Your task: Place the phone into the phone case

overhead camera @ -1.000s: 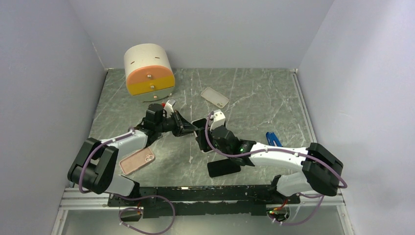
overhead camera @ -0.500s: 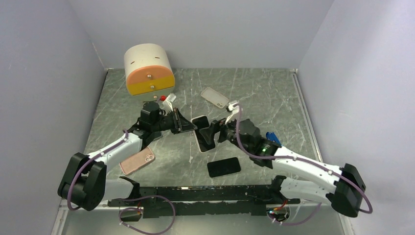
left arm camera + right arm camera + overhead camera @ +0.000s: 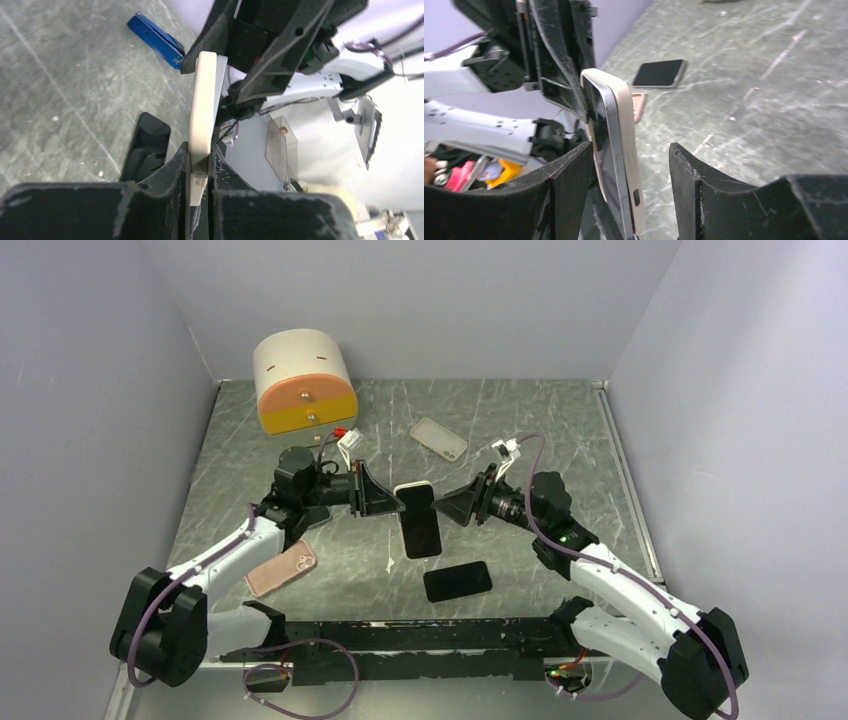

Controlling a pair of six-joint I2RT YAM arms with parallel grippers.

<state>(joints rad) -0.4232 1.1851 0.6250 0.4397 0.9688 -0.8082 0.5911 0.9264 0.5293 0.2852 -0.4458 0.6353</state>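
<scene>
Evidently the seating step is in hand. The left gripper (image 3: 392, 504) is clenched on the edge of the cream rubbery phone case (image 3: 202, 110) and holds it upright above the middle of the table. The dark-screened slab phone (image 3: 419, 528) sits inside the case, its silvery rim showing against the cream wall in the right wrist view. Whether every corner has snapped home I cannot tell. The right gripper (image 3: 447, 508), at three o'clock of the case, has its jaws spread to either side of it, touching neither face. I judge the next move calls for the right fingers to press the phone square into the case against a firm left grip; a skewed push could lever it out.

The grey-green marbled table (image 3: 560, 430) also carries:
- a second black phone (image 3: 457, 581) at six o'clock of the held one
- a pink phone-shaped slab (image 3: 281, 568) at eight
- a pale empty case (image 3: 438, 438) at twelve
- a cream and orange drawer box (image 3: 305, 390) at ten
- a blue tool (image 3: 155, 40)

Plain lilac-grey walls (image 3: 430, 300) close in three sides.
</scene>
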